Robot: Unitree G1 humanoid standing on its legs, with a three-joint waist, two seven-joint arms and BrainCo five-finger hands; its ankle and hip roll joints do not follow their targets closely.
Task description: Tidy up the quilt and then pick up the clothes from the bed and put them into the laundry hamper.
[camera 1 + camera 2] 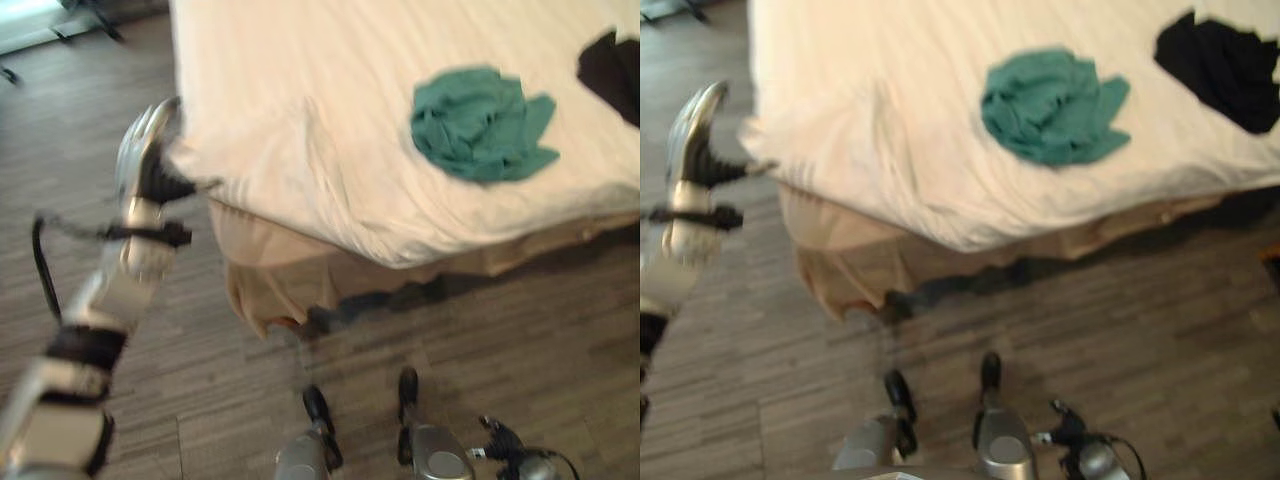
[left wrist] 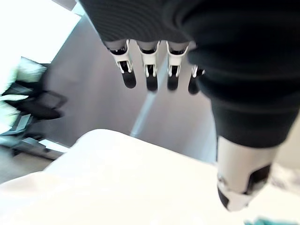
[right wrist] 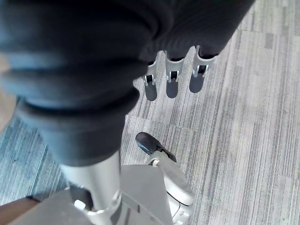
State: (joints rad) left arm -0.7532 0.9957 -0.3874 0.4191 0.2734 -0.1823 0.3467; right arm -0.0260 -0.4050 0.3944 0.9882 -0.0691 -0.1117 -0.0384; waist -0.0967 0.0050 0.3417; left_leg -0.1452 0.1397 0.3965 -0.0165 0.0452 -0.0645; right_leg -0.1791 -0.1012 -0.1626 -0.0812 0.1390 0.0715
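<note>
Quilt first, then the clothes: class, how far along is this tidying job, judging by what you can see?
Early. The quilt lies mostly flat but bunches at the near corner, where the left hand is, fingers straight. The green garment and black garment lie on the bed, neither picked up. The right hand hangs open over the floor.

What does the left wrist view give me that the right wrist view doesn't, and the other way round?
Left wrist view alone: the left hand, fingers straight, over the cream quilt at the bed's corner, with an edge of the green garment just showing. Right wrist view alone: the right hand, fingers relaxed, hanging over the wood floor, away from the bed. Shared: each looks along an open hand that holds nothing.
</note>
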